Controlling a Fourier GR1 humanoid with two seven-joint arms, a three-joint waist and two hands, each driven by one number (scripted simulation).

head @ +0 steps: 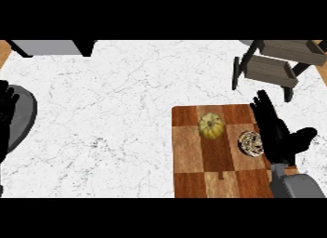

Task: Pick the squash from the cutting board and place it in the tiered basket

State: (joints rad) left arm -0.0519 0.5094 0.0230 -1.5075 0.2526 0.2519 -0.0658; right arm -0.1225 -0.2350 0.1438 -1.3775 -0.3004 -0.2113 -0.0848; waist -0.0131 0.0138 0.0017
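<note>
A small yellow-green squash [212,126] sits on the upper part of the wooden checkered cutting board [200,167] at the right of the counter. My right hand [277,135] hovers just right of the squash with straight fingers pointing away from me, open and holding nothing; it partly covers a round patterned item [248,142] on the board. The tiered basket [279,62] with grey wooden trays stands at the far right corner. At the left edge my left hand [0,122] rests open, fingers up.
A grey round plate [23,116] lies under the left hand at the counter's left edge. A grey box-like object [53,47] stands at the far left corner. White marble counter spreads between the board and the left hand.
</note>
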